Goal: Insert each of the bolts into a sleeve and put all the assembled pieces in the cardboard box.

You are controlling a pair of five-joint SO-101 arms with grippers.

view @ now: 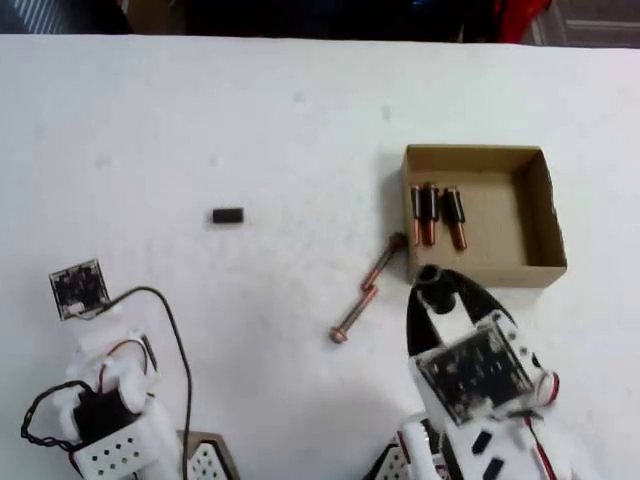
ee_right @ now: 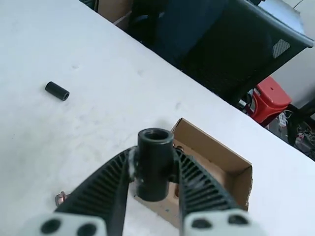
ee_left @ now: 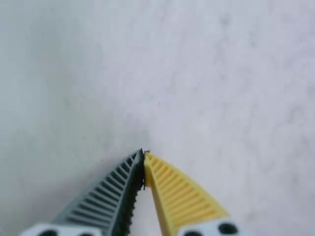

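My right gripper [ee_right: 153,169] is shut on a black sleeve [ee_right: 153,162], held upright with its open end up; from above that gripper [view: 432,280] hangs just in front of the cardboard box [view: 535,215]. Several assembled copper bolts with black sleeves [view: 437,213] lie inside the box. Two bare copper bolts [view: 365,290] lie end to end on the table left of the box. Another black sleeve [view: 228,215] rests farther left, also seen as the loose sleeve [ee_right: 57,91]. My left gripper [ee_left: 143,155] is shut on nothing, close over bare table at the near left.
A small black circuit board [view: 79,287] with a cable sits at the left, mounted on the left arm near its gripper. A dark chair [ee_right: 231,44] and a red object [ee_right: 268,101] stand beyond the table's far edge.
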